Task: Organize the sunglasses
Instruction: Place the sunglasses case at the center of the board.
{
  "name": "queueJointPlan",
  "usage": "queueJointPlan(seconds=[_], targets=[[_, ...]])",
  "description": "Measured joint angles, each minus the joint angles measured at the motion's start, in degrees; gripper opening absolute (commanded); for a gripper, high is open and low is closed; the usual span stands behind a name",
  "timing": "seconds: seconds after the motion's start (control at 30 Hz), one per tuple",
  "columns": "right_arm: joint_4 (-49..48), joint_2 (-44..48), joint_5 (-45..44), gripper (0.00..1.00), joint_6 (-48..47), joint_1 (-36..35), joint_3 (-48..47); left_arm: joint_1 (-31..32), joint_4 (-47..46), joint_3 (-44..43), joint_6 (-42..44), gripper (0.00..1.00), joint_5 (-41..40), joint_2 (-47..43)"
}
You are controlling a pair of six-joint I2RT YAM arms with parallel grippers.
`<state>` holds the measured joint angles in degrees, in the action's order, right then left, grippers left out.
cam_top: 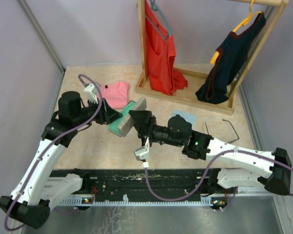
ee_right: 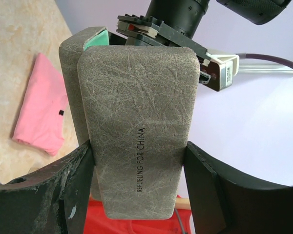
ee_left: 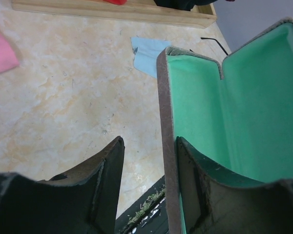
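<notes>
While the right gripper [ee_right: 136, 148] clasps it, the case [ee_left: 244, 107] gapes open, green-lined.

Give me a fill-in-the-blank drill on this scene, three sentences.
1. The open case has a ___ lining.
2. The sunglasses lie on the table, to the right of the light ___ cloth in the top view.
3. The folded shirt behind the case is ___.

Missing words: green; blue; pink.
</notes>
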<state>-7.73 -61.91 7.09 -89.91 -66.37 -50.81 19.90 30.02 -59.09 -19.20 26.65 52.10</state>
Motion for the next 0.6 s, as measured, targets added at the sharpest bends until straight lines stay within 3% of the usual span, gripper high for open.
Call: queueJointPlan(seconds=[0.1, 0.3, 0.4, 0.47, 0.53, 0.6], targets=[[0.07, -0.26, -0.04, 0.00, 0.00, -0.07, 0.00, 0.09, -0.02, 0.04, 0.02, 0.38, 0.44, 0.00], [0.07, -0.70, -0.15, 0.00, 0.07, -0.39, 0.00, 0.52, -0.04, 0.04, -0.09, 0.05, 1.95, -0.04], [-0.28, -1.01, 0.09, 0.07, 0.09, -0.68, -0.26, 0.57, 0.04, 0.09, 0.07, 0.00, 1.88, 0.02], [0.17, -1.29, 0.09, 0.24, 0.37, -0.76, -1.03, 0.57, 0.02, 0.09, 0.26, 0.00, 1.86, 0.02], [0.90, -1.53, 0.09, 0.54, 0.85, -0.76, -1.60, 0.57, 0.04, 0.09, 0.59, 0.00, 1.81, 0.04], [1.84, -1.70, 0.09, 0.65, 1.51, -0.76, -2.19, 0.57, 0.09, 0.09, 0.90, 0.00, 1.64, 0.09]])
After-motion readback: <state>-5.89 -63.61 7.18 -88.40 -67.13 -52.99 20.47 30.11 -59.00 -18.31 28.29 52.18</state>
